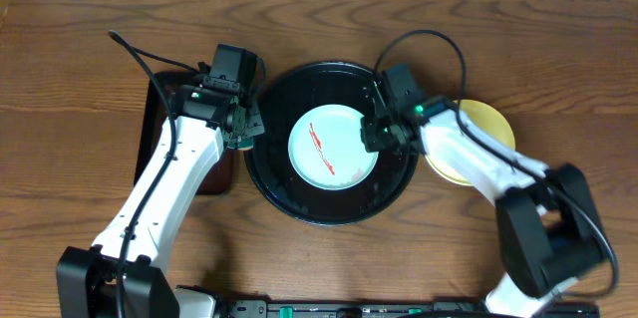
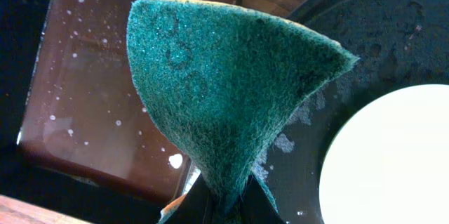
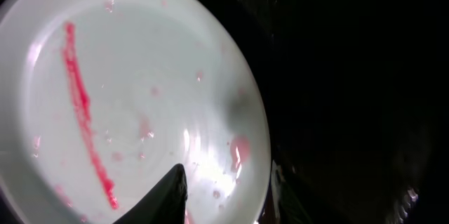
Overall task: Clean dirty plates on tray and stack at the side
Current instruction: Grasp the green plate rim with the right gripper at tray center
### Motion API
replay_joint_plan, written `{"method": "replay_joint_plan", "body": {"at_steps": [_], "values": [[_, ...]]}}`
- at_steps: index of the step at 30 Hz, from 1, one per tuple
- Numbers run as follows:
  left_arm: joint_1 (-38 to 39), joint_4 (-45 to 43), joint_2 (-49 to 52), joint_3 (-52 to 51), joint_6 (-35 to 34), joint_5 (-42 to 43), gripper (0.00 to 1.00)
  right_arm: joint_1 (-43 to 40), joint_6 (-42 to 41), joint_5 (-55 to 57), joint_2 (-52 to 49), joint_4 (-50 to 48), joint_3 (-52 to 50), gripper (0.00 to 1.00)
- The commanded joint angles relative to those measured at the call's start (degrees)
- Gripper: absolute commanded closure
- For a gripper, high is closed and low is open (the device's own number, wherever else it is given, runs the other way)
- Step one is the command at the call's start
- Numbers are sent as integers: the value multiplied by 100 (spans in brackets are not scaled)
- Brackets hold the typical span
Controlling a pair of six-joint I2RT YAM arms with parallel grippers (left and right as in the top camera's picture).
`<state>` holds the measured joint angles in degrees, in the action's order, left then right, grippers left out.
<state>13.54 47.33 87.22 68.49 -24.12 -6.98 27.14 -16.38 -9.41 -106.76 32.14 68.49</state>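
One pale blue-green plate (image 1: pixel 334 146) with a long red smear lies in the middle of the round black tray (image 1: pixel 274 183). In the right wrist view the plate (image 3: pixel 140 76) fills the left side, with red spots near its rim. My right gripper (image 1: pixel 377 137) is at the plate's right rim, open (image 3: pixel 228 182), one finger over the plate and the other outside the rim above the tray (image 3: pixel 351 76). My left gripper (image 1: pixel 242 129) hovers at the tray's left edge, shut on a folded green sponge (image 2: pixel 224 90). A pale yellow plate (image 1: pixel 488 124) lies on the table right of the tray, partly under my right arm.
A rectangular black tray (image 1: pixel 150 129) with a wet brown floor (image 2: pixel 105 76) sits left of the round tray, under my left arm. Cables loop over the wooden table behind both arms.
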Motion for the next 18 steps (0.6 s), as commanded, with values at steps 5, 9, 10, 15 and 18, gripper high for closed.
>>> {"method": "replay_joint_plan", "body": {"at_steps": [5, 9, 10, 15, 18], "values": [[-11, -2, -28, -2, 7, 142, 92, -46, 433, -153, -935, 531, 1204, 78], [-7, -2, -28, -2, -15, 208, 92, -59, 264, -37, -942, 651, 1202, 85], [-7, -2, -26, -2, -15, 208, 92, -59, 234, 20, -942, 693, 1202, 86], [-7, -61, 109, -2, -15, 492, 93, -59, -15, 31, -1040, 798, 1198, 94], [-4, -107, 256, -2, -15, 807, 93, -57, -146, -52, -1187, 833, 1196, 99]]}}
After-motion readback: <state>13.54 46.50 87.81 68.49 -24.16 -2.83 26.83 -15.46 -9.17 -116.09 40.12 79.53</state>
